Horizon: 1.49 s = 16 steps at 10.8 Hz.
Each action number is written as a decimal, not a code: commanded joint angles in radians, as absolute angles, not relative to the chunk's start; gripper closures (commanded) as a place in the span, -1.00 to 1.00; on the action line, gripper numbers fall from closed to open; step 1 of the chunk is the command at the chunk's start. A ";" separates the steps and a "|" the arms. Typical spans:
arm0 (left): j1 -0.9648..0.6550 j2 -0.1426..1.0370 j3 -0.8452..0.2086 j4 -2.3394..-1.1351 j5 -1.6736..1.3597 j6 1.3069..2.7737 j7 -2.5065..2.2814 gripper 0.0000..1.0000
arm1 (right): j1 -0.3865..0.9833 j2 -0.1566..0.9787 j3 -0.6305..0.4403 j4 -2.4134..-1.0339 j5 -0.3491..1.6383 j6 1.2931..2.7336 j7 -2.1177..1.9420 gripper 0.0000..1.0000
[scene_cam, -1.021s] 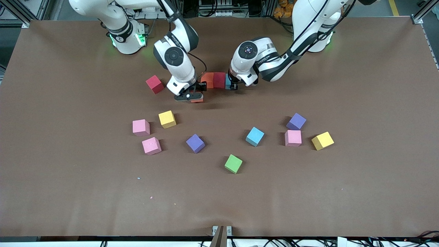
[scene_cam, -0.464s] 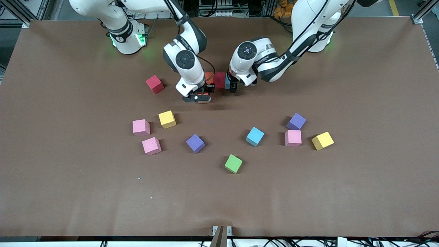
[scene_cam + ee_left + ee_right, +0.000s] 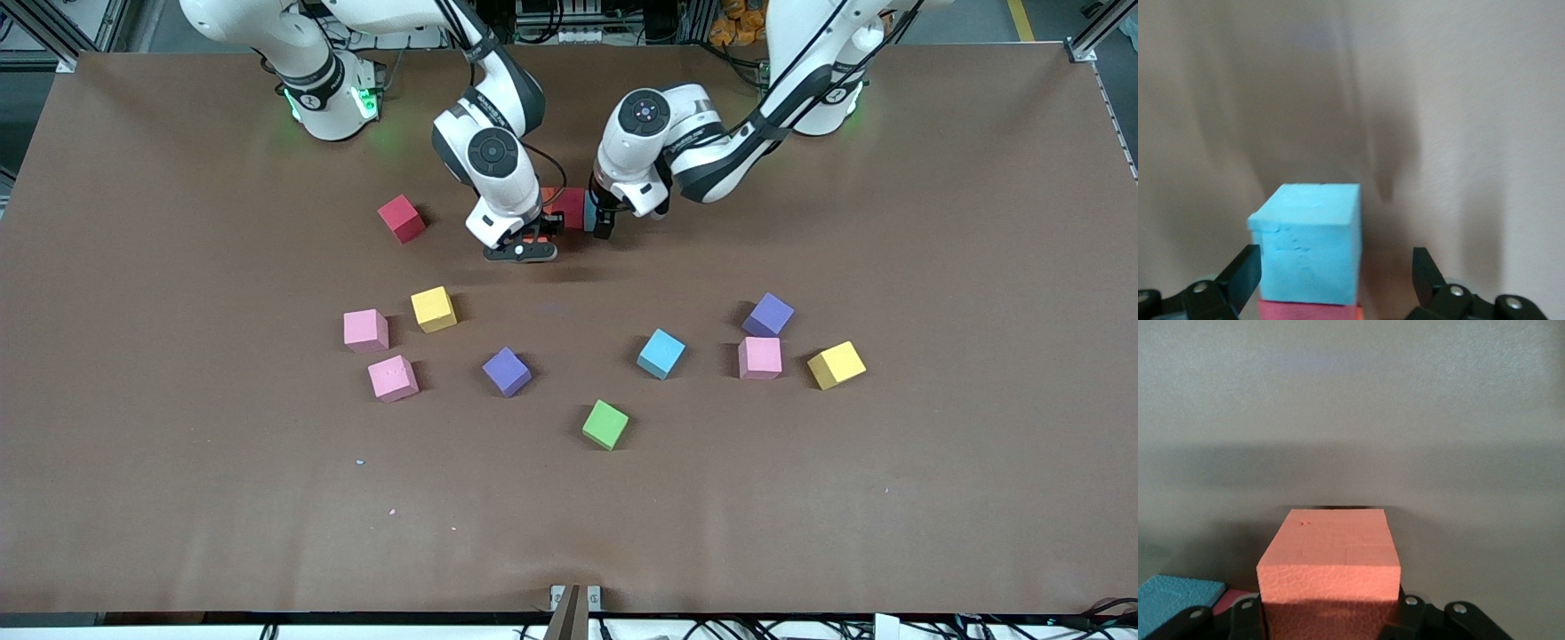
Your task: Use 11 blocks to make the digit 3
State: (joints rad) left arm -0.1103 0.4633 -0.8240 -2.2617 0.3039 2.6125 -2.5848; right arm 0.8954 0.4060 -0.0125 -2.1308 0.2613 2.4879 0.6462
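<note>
A short row of blocks lies between the two arms: a red block (image 3: 570, 205) and a light blue block (image 3: 1308, 243) at its end toward the left arm. My left gripper (image 3: 603, 224) stands open around that light blue block (image 3: 589, 213), its fingers (image 3: 1241, 275) apart from it on either side. My right gripper (image 3: 523, 251) is shut on an orange block (image 3: 1331, 553), low over the table beside the row. The right wrist view shows the row's light blue block (image 3: 1178, 597) off to one side. Part of the row is hidden by the right hand.
Loose blocks lie nearer the front camera: red (image 3: 401, 218), yellow (image 3: 434, 308), two pink (image 3: 365, 330) (image 3: 392, 378), purple (image 3: 507, 371), light blue (image 3: 661, 353), purple (image 3: 768, 315), pink (image 3: 760, 357), yellow (image 3: 836, 364). A green cube (image 3: 605, 424) lies nearest.
My left gripper has opened and let go of the light blue block at the row's end. My right gripper has carried the orange block sideways toward the row.
</note>
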 commanded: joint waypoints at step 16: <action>0.293 0.439 -0.756 -1.588 0.274 1.988 -1.280 -1.00 | 0.930 0.468 -0.023 -2.085 0.270 2.468 0.704 0.56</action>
State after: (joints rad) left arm 0.2985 0.4269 -0.7626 -1.6139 0.2298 2.0110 -1.3601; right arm 0.9149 0.4501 -0.0158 -2.1049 0.2613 2.4729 0.6867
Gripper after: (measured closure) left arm 0.000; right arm 0.436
